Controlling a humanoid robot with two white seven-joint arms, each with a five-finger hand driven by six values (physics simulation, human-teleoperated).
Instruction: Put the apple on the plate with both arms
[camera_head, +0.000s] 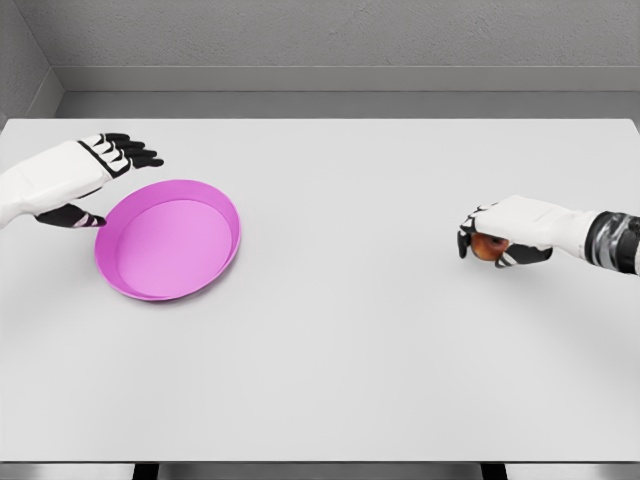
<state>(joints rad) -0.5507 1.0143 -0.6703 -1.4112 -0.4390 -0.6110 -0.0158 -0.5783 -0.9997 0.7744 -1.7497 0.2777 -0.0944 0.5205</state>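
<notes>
A pink plate (225, 215) lies on the left part of the white table. My left hand (100, 185) is open around the plate's left rim, fingers spread above it and thumb below, touching or nearly touching the edge. Far to the right, my right hand (490, 243) is curled over a red apple (489, 246), of which only a small patch shows between the fingers. The apple is held above the table.
The white table (340, 330) spans the whole view, with a wide stretch of bare surface between plate and apple. A grey wall runs behind the far edge; the near edge lies at the bottom of the picture.
</notes>
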